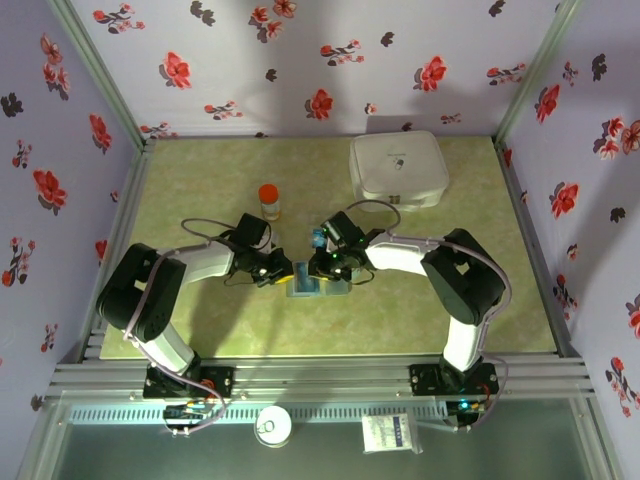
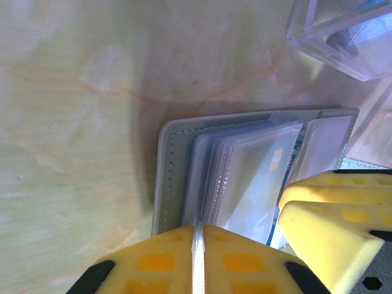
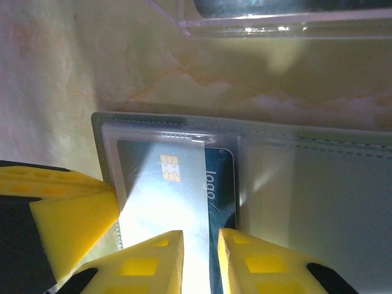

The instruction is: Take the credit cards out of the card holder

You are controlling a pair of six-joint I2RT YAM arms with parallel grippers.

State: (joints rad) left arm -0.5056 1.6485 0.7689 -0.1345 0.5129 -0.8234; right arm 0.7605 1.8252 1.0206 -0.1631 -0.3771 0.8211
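The grey-blue card holder lies open on the table between both grippers, its clear sleeves fanned out. My left gripper is shut on the edge of one clear sleeve. A dark blue credit card with a gold chip sits in the end sleeve, its right part bare; it shows faintly through plastic. My right gripper stands over this card, jaws a narrow gap apart; glare hides any grip. Its yellow fingers sit beside the left gripper's.
A large white rounded box stands at the back right. A small jar with an orange-red lid is just behind the left gripper. A clear plastic case sits close beyond the holder.
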